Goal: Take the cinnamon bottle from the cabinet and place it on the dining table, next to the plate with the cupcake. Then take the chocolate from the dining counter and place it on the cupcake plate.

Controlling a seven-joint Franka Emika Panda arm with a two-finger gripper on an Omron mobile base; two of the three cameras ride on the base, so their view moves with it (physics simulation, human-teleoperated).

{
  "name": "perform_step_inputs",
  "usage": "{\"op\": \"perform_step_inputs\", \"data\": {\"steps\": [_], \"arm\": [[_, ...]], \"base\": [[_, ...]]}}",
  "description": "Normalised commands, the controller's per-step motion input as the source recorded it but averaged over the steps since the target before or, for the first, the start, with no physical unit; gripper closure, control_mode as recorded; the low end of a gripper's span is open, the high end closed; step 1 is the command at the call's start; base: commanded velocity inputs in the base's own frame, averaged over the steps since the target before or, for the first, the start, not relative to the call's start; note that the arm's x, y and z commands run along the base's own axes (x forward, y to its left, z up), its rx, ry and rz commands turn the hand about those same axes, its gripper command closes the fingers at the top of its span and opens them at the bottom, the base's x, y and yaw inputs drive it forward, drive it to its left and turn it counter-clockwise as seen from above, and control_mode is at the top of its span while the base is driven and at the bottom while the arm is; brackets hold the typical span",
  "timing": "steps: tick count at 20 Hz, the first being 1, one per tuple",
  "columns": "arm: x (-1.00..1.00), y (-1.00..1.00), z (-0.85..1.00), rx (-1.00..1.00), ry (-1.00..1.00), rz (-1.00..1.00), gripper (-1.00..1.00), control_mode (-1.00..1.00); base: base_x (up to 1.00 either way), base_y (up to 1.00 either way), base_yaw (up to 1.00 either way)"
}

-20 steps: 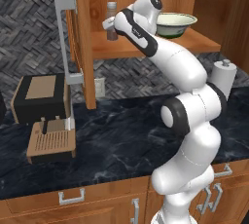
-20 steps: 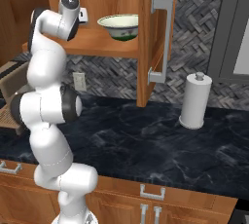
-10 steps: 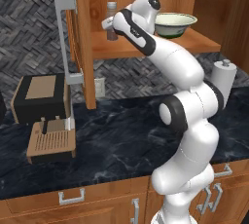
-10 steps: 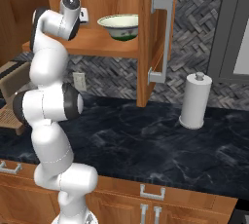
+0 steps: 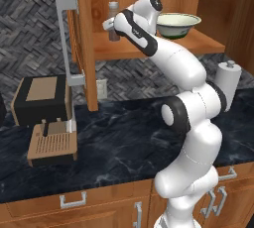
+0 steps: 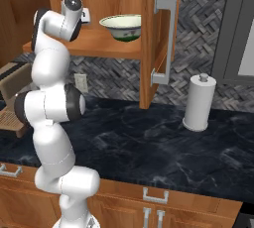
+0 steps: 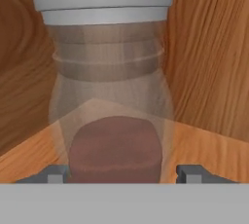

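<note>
Nearest you, the black marble counter (image 5: pixel 114 147) carries a dark coffee machine (image 5: pixel 42 110) toward its left end, with a wooden drip tray in front of it, and a white paper towel roll (image 6: pixel 199 103) toward its right end, close to the back wall. Above the counter you see the open wooden cabinet (image 5: pixel 149 48); its door (image 5: pixel 79 38) with the grey handle swings out at the left of the left base view, and another door (image 6: pixel 161 33) hangs open on the right of the right base view. On the cabinet shelf, a white and green bowl (image 6: pixel 121 26) sits near the middle, and the cinnamon bottle (image 7: pixel 109 86) stands upright toward the shelf's left end, near the back wall of the cabinet. It is a clear bottle with a grey cap and brown powder in the lower part. Your pincer (image 7: pixel 124 173) reaches in at the bottle, one dark fingertip (image 7: pixel 53 174) on each side of its base. The tips stand just outside the glass, and you cannot tell from these views whether they already press it or are a little apart from it.
</note>
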Motion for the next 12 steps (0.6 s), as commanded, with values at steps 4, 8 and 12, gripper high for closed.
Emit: {"op": "perform_step_inputs", "data": {"steps": [4, 8, 12], "arm": [[0.02, 0.0, -0.04, 0.0, -0.05, 0.02, 1.0, -1.0], [-0.05, 0.01, -0.02, 0.0, -0.11, 0.04, 1.0, -1.0], [-0.3, 0.11, 0.01, 0.0, -0.03, 0.01, 1.0, -1.0]], "base": [[0.0, 0.0, 0.0], [0.0, 0.0, 0.0], [0.0, 0.0, 0.0]]}}
